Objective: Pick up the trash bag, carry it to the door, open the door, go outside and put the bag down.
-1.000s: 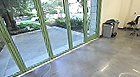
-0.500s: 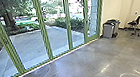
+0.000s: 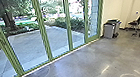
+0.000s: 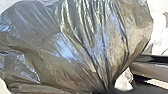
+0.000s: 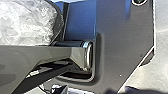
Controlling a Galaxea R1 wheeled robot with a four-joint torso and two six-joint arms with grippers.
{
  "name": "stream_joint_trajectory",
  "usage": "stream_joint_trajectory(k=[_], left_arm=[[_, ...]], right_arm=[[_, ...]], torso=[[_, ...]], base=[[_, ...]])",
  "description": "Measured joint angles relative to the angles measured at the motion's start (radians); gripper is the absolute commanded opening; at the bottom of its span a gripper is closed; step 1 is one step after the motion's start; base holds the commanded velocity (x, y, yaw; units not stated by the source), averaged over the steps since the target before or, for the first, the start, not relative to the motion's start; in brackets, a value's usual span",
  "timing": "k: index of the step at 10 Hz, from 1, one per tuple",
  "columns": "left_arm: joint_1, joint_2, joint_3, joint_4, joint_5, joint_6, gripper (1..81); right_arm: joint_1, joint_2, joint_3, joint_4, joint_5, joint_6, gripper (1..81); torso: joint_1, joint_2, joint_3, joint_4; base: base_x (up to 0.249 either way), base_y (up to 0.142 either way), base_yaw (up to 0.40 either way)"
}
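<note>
Smooth grey floor (image 3: 88, 59) meets a green-framed glass wall (image 3: 43, 31). Close by the left wrist, the shiny trash bag (image 4: 75, 47) gathers its pleats to a tight neck. Whether the left gripper and right gripper stand wide or narrow, I cannot tell. Farther off are a grey bin (image 3: 108, 31) and dark chair (image 3: 135, 23); outside, paving (image 3: 29, 48) and a tree trunk (image 3: 8, 20).
</note>
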Motion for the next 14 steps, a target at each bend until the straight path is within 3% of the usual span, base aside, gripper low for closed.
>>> stream_joint_trajectory(k=[14], left_arm=[[0.000,0.003,0.000,0.000,0.000,0.000,1.0]], right_arm=[[0.000,0.001,-0.001,0.000,0.000,-0.001,81.1]], torso=[[0.001,0.000,0.000,0.000]], base=[[0.127,-0.063,0.000]])
